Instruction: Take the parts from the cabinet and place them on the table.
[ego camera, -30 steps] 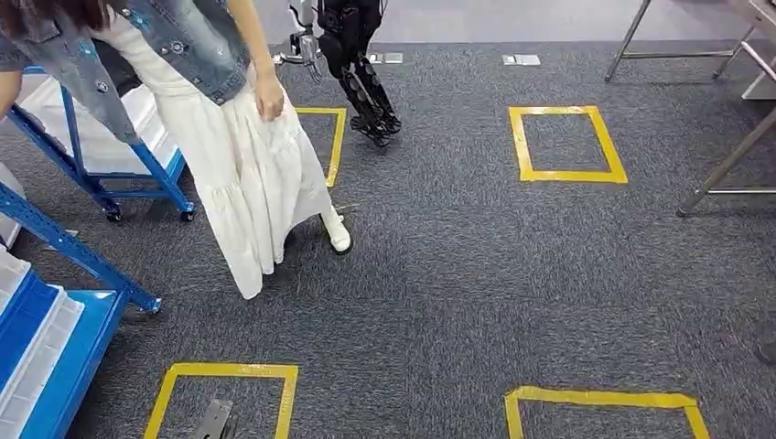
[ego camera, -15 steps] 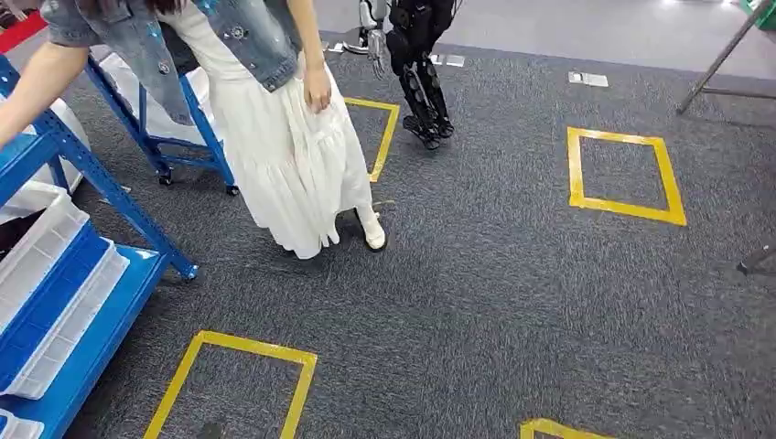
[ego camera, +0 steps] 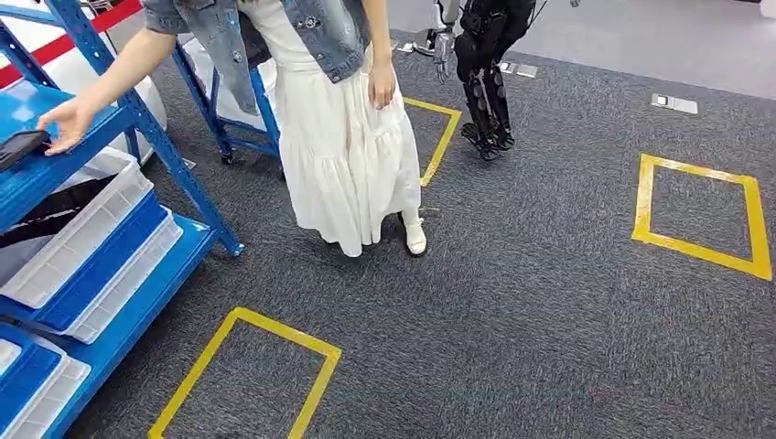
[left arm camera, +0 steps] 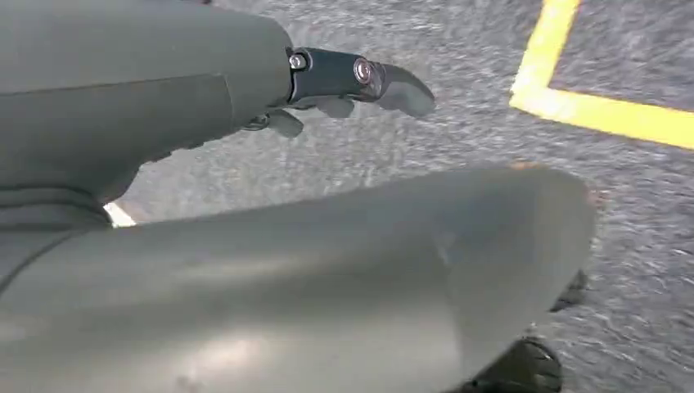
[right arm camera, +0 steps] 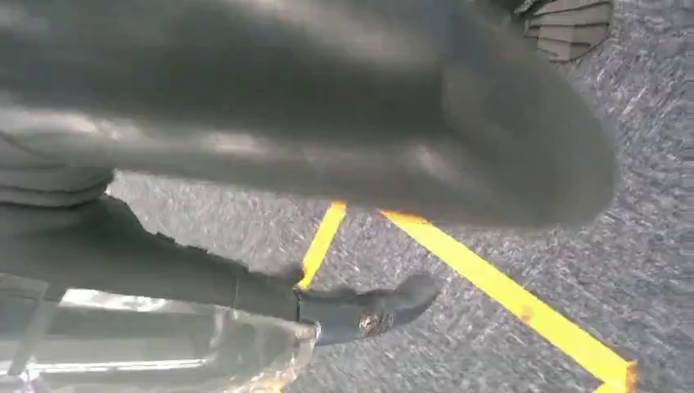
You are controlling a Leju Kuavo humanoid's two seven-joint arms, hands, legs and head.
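Cabinet: blue steel cabinet point(ego camera: 137, 119) of open shelves, at the left of the head view, its sloped shelves carrying white bins point(ego camera: 82, 229).
Parts: presumably in those bins; from this angle I cannot tell what lies inside them.
Bearing from the robot: the cabinet lies forward and to the robot's left, so the left arm's side is the nearer one. Both arms hang low over the carpet point(ego camera: 549, 302), well apart from any shelf.
Long axis: the bins run lengthways along the shelves, slanting from the cabinet's near lower corner up towards its far end.
Left hand: left hand point(left arm camera: 245, 90) has its dark fingers point(left arm camera: 360, 78) stretched straight out, thumb apart, nothing in it.
Right hand: right hand point(right arm camera: 245, 147) hangs over the yellow tape. A clear, shiny thing point(right arm camera: 205, 352) sits close under its fingers point(right arm camera: 360, 307); whether it is gripped I cannot tell.
Person: a person point(ego camera: 348, 155) in a white skirt stands just beside the cabinet's front post, one hand point(ego camera: 64, 123) reaching onto an upper shelf near a dark flat thing point(ego camera: 18, 146).
Floor mark: a yellow taped square point(ego camera: 284, 331) lies just in front of the cabinet's lowest shelf.
Judgement: the next move calls for closing on the cabinet and squaring up to it, minding the person at its front.
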